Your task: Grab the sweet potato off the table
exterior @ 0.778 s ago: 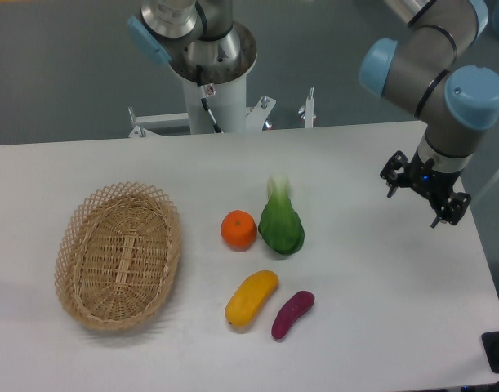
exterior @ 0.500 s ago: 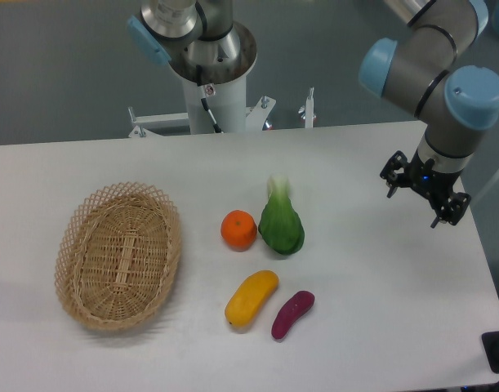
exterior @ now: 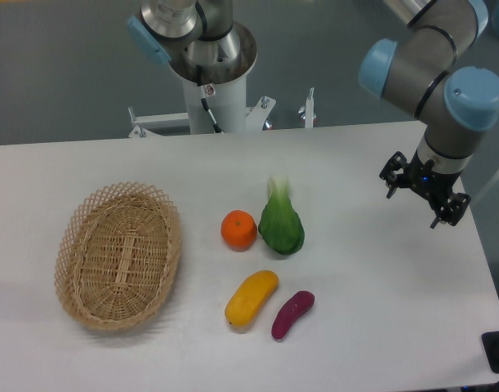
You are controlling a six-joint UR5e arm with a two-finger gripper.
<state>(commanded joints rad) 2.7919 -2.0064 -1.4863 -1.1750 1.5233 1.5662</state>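
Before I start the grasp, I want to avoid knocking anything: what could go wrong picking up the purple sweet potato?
The small magenta-purple sweet potato lies close beside the yellow-orange oblong fruit, so a jaw could nudge that fruit. The two-finger gripper hovers far off near the right edge of the white table. The potato's smooth, curved skin may slip.
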